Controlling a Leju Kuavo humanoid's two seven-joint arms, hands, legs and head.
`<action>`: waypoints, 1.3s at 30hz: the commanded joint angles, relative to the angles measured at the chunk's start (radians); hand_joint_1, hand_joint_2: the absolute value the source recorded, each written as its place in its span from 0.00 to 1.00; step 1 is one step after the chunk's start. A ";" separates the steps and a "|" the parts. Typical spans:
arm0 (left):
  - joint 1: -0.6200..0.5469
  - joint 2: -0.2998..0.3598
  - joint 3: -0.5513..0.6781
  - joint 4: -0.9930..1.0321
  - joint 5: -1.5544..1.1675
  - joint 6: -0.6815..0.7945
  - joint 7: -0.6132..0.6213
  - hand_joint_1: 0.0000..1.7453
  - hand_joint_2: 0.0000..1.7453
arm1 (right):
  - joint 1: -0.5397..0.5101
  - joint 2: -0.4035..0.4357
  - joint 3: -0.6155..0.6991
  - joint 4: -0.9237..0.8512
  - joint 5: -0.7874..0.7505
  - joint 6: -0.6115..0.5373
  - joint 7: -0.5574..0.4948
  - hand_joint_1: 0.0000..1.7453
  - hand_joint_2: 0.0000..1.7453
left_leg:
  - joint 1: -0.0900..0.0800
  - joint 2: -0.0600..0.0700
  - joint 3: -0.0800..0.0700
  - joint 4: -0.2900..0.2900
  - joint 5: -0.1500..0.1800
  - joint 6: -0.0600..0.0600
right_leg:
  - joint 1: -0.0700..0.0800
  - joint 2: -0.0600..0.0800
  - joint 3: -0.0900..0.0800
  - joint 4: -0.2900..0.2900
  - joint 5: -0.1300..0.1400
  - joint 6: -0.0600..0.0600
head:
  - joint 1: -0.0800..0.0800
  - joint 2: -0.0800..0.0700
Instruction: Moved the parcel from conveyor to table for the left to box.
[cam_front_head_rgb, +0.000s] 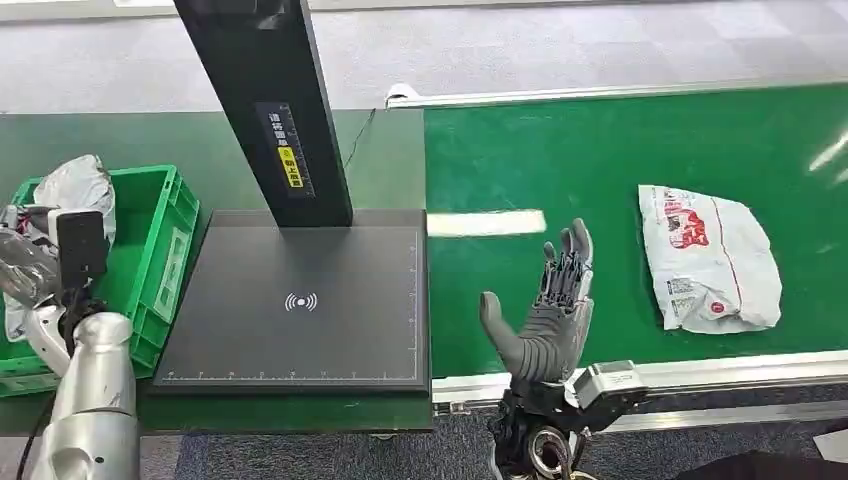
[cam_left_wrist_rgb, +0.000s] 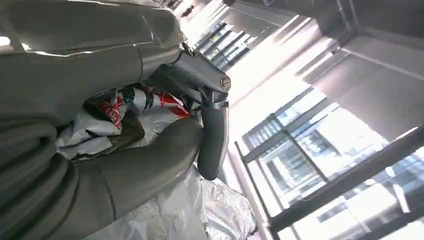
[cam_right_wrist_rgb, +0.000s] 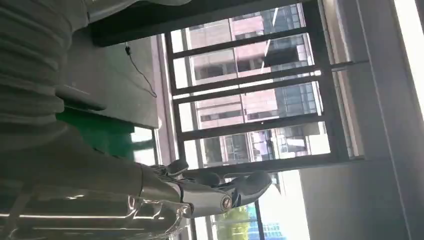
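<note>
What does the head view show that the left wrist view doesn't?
Head view alone: a parcel lying on the green conveyor, the open right hand raised beside it, the black scanner pad, and the green crate. Left wrist view alone: windows behind, and the left hand's fingers wrapped round a crumpled parcel. Both share the left hand with that held parcel.

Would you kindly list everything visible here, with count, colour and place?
parcel on belt: one, white with red print, on the green conveyor to the right
conveyor: one, green belt, right half
scanner platform: one, black, centre, with a black post
crate: one, green, left on the table
held parcel: one, white and red, in the left hand above the crate
left hand: one, grey, grips that parcel
right hand: one, grey, fingers spread, over the belt's near edge
</note>
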 joint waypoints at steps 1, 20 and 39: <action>-0.119 0.070 0.058 0.264 -0.022 -0.002 0.015 0.69 1.00 | -0.002 0.013 -0.032 0.064 -0.005 0.015 0.003 0.00 1.00 | 0.001 -0.001 0.001 -0.001 0.001 -0.001 | 0.001 -0.001 0.001 -0.001 0.000 -0.001 | 0.000 0.000; 0.521 -0.188 -0.199 -0.824 0.456 0.001 -0.264 0.00 0.00 | -0.032 -0.001 -0.067 0.188 0.052 -0.002 0.037 0.00 1.00 | 0.000 0.002 0.000 -0.001 -0.002 0.000 | 0.000 0.002 0.000 -0.002 -0.001 0.001 | 0.000 0.000; 0.704 -0.227 -0.520 -0.507 0.629 -0.373 -0.117 0.00 1.00 | -0.061 -0.008 -0.124 0.422 0.215 -0.017 0.109 0.00 1.00 | -0.001 -0.002 0.005 -0.007 -0.001 0.000 | -0.001 0.000 0.007 -0.008 0.000 0.002 | 0.000 0.000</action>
